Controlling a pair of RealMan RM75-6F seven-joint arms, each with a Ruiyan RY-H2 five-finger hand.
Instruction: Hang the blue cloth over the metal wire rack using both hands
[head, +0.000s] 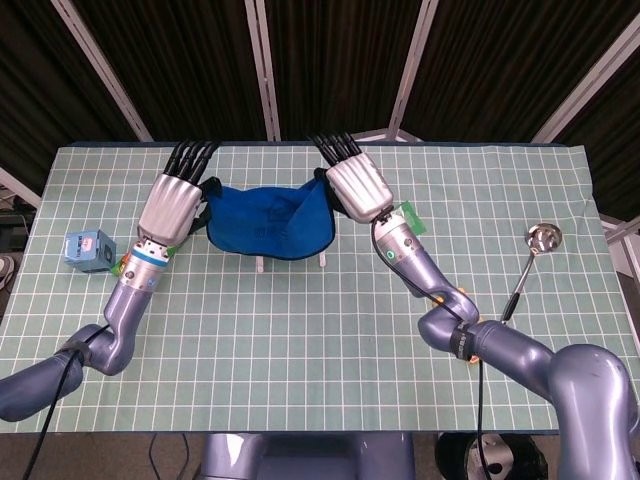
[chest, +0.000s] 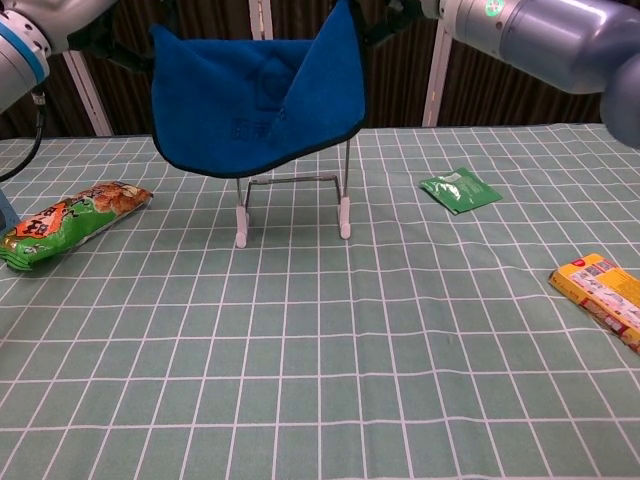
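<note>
The blue cloth (head: 266, 220) (chest: 262, 105) hangs spread between my two hands, held up by its top corners over the far middle of the table. My left hand (head: 176, 204) grips its left corner and my right hand (head: 356, 189) grips its right corner. The metal wire rack (chest: 293, 198) stands on the table with its white feet (head: 323, 262) showing under the cloth's lower edge. In the chest view the cloth covers the rack's top, and whether they touch cannot be told. In that view both hands are mostly cut off at the top edge.
A green and orange snack bag (chest: 66, 223) lies at the left, with a light blue box (head: 88, 248) beyond it. A small green packet (chest: 459, 190) lies right of the rack. A yellow packet (chest: 603, 291) and a metal ladle (head: 530, 260) lie at the right.
</note>
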